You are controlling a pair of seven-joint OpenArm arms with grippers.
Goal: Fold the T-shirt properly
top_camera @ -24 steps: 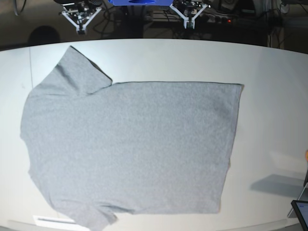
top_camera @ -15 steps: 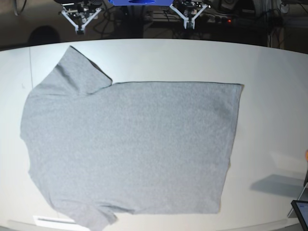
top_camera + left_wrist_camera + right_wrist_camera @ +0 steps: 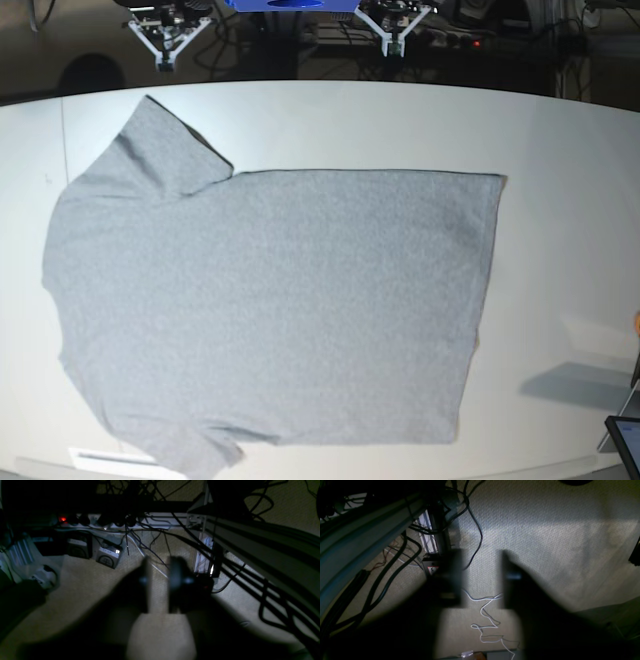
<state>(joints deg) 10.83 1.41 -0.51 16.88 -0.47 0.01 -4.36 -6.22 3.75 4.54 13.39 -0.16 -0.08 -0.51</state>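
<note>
I'm seeing the T-shirt (image 3: 270, 300) lying flat across the table (image 3: 560, 150), filling the frame's centre-left — ready for folding. Left gripper (image 3: 160, 585) is sitting pinched together, right gripper (image 3: 481, 577) slightly parted — both empty, parked at top.

Table (image 3: 560, 150): white, wide, brightly lit.
Floor (image 3: 545, 530): beige carpet, dim, with patch of light.
Cables (image 3: 250, 580): black, many, running over carpet.
Power strip (image 3: 100, 521): far left, red lamp glowing.
Background beyond table: dark.
</note>
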